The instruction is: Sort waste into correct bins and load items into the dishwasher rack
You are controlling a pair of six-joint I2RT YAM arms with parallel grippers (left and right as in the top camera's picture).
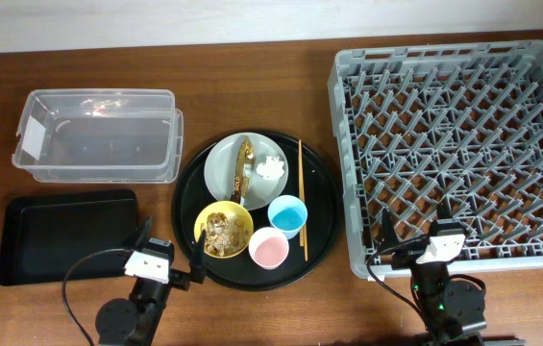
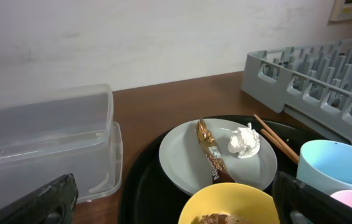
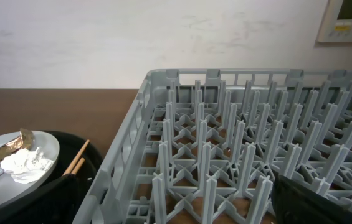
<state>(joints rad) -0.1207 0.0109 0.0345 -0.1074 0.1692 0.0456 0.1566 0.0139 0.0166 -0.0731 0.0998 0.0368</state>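
Grey lattice rack [image 1: 444, 144], yellow bowl [image 1: 239, 217], pink cup [image 1: 270, 250], blue cup [image 1: 288, 215], pale grey plate [image 1: 221, 165], black rectangular tray [image 1: 64, 231]

Left gripper [image 1: 170, 236] hovering at counter's near edge, left of centre, jaws gaping wide, pointing toward far edge. Right gripper [image 1: 414, 219] sitting toward near-right corner, jaws likewise gaping wide, pointing same way.
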